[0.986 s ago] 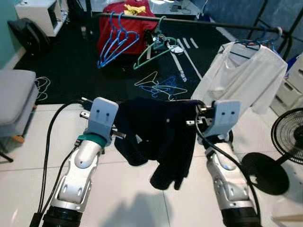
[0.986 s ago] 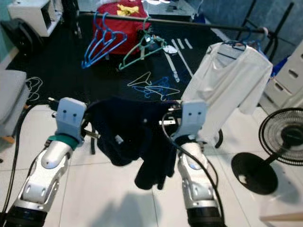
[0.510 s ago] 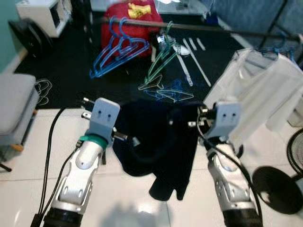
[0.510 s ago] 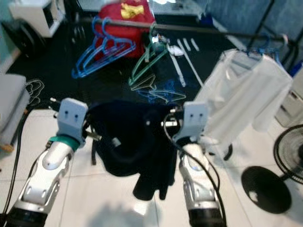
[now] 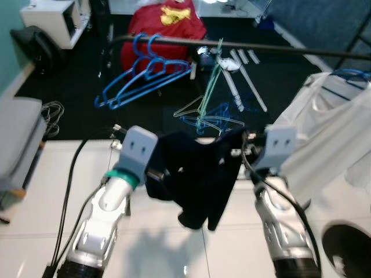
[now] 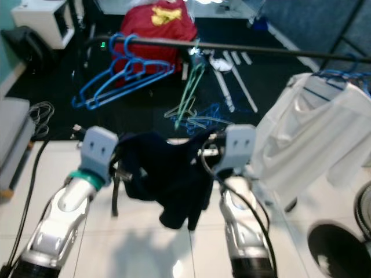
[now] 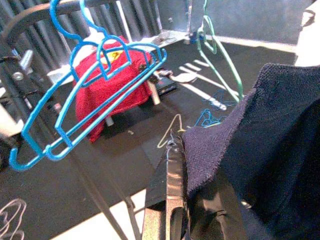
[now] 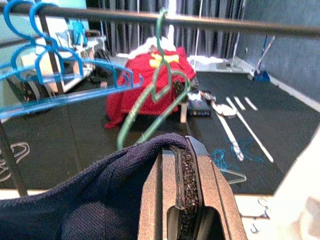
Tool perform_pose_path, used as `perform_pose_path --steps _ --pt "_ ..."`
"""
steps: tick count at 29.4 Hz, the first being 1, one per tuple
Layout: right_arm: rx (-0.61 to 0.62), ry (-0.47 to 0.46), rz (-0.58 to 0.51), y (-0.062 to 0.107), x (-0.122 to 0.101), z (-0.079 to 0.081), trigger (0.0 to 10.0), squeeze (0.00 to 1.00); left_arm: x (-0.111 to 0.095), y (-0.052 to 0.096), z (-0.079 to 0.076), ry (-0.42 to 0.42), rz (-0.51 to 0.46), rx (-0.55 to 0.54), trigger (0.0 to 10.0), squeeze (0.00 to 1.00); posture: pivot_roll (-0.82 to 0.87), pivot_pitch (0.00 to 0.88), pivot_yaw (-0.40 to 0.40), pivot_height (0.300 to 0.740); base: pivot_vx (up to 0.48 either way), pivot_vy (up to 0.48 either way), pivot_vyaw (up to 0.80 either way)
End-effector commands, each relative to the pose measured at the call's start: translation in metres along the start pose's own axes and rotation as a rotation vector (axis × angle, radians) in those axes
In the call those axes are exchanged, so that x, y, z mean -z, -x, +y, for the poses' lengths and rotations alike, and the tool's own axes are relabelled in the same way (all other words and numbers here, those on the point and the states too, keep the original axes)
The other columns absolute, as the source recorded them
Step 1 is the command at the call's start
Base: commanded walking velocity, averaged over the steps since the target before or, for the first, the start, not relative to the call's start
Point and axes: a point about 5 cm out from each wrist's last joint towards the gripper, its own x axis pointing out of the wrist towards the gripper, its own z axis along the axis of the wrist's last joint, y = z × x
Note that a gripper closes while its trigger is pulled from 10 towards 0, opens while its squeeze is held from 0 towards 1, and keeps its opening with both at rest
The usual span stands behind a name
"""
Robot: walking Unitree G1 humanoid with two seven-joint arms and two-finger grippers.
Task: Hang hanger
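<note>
Dark navy garment (image 5: 197, 174) stretched between both grippers, below rail (image 5: 243, 47). Left gripper (image 7: 172, 200) fingers pinched on one edge of garment; right gripper (image 8: 182, 185) fingers clamped on other edge. Blue hangers (image 5: 142, 75) and green hanger (image 5: 211, 81) on rail. White shirt (image 5: 324, 139) hangs at robot's right.

Below me the floor (image 5: 35, 231) is glossy white tile, meeting a black carpet (image 5: 75, 87) farther ahead. On the carpet lie a loose pile of blue and white wire hangers (image 5: 210, 113), several white strips (image 5: 243, 78) and a red cloth-covered mound (image 5: 165, 26). A bundle of pale cable (image 5: 51, 110) rests at the carpet's left edge. On the tile at my right sits a round black fan base (image 5: 348, 249).
</note>
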Motion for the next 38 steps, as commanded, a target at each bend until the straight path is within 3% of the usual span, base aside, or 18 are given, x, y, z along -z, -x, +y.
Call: perform_pose_path --steps 1,6,25,26,34,35,36,38 --pt "0.002 0.009 -0.008 0.002 0.000 -0.001 10.0 0.00 0.004 0.003 -0.008 0.009 0.024 0.051 10.0 0.00 0.03 0.029 0.030 0.740 0.000 0.000 0.00" --pt "0.016 0.021 -0.018 0.001 -0.003 -0.005 10.0 0.00 0.003 0.005 -0.021 0.026 0.022 0.131 10.0 0.00 0.02 0.026 0.032 0.740 0.000 0.000 0.00" --pt "0.051 0.064 -0.033 0.002 -0.007 -0.020 10.0 0.00 -0.003 -0.002 -0.040 0.059 0.005 0.227 10.0 0.00 0.00 0.026 0.048 0.740 0.000 0.000 0.00" --pt "0.055 0.076 -0.043 0.001 -0.009 -0.022 10.0 0.00 -0.004 -0.003 -0.045 0.083 0.002 0.267 10.0 1.00 0.00 0.027 0.050 0.740 0.000 0.000 0.00" --pt "0.086 0.094 -0.063 0.000 -0.015 -0.030 10.0 0.00 -0.006 0.002 -0.046 0.119 0.011 0.394 10.0 1.00 -0.01 0.040 0.065 0.740 0.000 0.000 0.00" --pt "0.112 0.095 -0.062 0.003 -0.016 -0.036 10.0 0.00 -0.006 0.014 -0.039 0.174 0.038 0.513 10.0 1.00 0.00 0.053 0.076 0.740 0.000 0.000 0.00" --pt "0.112 0.095 -0.062 0.003 -0.016 -0.036 10.0 0.00 -0.006 0.014 -0.039 0.174 0.038 0.513 10.0 1.00 0.00 0.053 0.076 0.740 0.000 0.000 0.00" --pt "0.145 0.107 -0.056 0.007 -0.016 -0.044 10.0 0.00 -0.009 0.033 -0.028 0.280 0.084 0.699 10.0 1.00 0.00 0.057 0.082 0.740 0.000 0.000 0.00"
